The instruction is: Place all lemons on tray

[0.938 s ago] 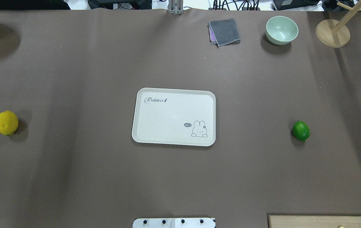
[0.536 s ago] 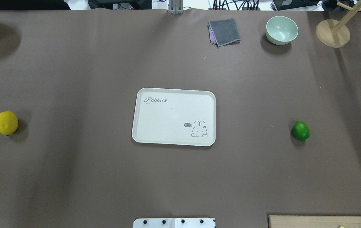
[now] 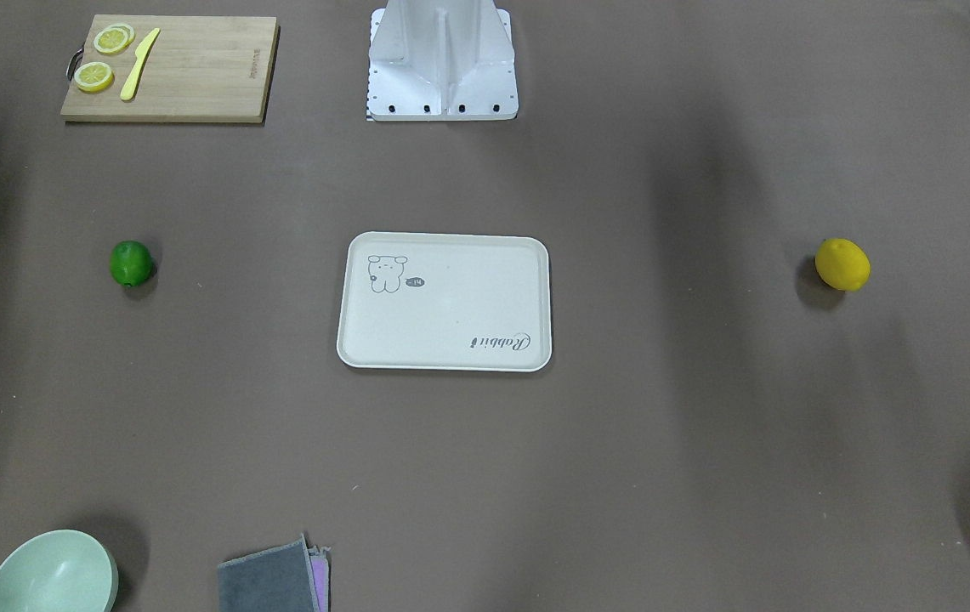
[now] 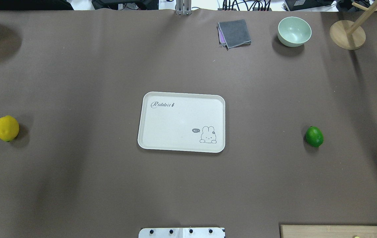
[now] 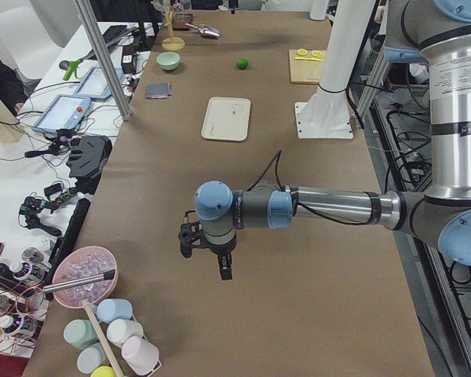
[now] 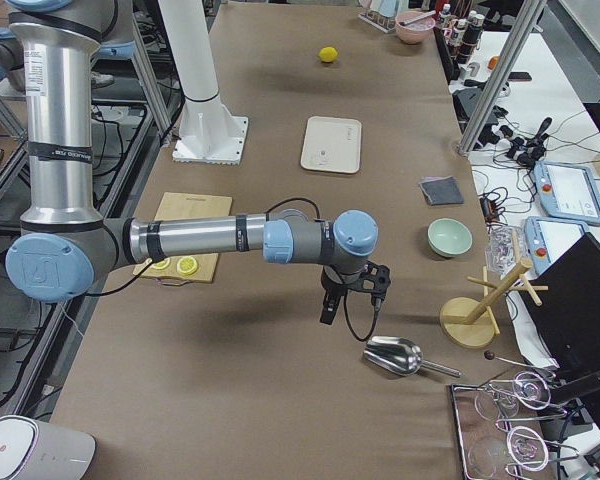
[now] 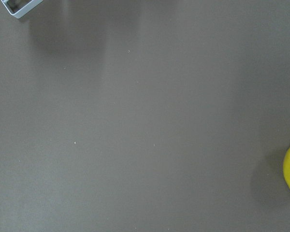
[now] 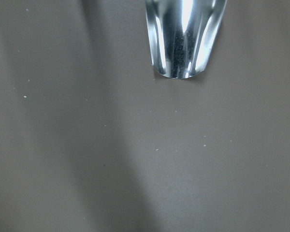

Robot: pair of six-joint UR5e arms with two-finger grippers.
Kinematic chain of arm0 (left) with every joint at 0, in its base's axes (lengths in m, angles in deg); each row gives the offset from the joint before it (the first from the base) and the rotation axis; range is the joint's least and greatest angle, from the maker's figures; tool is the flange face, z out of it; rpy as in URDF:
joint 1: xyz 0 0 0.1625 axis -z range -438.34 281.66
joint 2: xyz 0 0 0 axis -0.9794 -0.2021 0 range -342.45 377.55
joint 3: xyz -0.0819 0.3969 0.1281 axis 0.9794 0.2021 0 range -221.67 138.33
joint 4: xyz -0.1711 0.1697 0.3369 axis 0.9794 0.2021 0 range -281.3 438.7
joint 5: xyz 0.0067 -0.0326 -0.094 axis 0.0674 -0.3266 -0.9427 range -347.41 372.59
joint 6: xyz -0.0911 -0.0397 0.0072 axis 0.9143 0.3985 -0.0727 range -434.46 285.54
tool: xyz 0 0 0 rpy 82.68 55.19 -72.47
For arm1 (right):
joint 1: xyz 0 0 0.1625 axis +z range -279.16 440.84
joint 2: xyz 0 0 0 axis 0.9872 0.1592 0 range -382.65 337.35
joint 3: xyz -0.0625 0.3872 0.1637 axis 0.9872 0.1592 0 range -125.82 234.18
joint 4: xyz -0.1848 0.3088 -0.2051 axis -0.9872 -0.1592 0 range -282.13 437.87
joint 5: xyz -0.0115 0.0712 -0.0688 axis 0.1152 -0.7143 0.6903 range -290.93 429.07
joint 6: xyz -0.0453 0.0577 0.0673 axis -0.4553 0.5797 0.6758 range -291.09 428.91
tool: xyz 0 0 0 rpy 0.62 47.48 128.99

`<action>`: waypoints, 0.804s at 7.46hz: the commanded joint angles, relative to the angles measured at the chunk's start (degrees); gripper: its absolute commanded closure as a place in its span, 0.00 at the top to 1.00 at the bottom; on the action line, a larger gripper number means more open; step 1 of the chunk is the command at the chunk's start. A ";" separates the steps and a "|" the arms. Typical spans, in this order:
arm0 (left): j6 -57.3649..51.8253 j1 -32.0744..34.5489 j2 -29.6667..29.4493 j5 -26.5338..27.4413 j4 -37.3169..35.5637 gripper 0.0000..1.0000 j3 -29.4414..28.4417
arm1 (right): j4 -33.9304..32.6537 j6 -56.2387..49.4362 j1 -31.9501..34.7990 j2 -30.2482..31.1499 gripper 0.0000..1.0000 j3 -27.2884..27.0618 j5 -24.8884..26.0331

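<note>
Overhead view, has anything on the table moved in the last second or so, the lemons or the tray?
Nothing has visibly changed. The yellow lemon and the green lemon lie where they were, one on each side of the tray and well apart from it. The tray has not shifted and has nothing on it.

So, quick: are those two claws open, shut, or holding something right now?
Left claw: seen only from the side, cannot tell open or shut.
Right claw: also seen only from the side, cannot tell.
</note>
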 commanded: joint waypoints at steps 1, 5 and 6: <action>8.21 -5.56 -0.81 -0.14 -0.16 0.97 4.25 | 0.23 7.11 -6.85 -1.09 1.00 -3.67 -0.87; 21.06 -15.06 -0.98 0.30 1.76 0.97 9.54 | 12.93 24.08 -19.42 -3.03 1.00 -4.65 1.85; 20.98 -15.77 -0.64 0.39 4.38 0.97 9.02 | 15.32 25.34 -21.80 -2.85 1.00 -4.39 2.03</action>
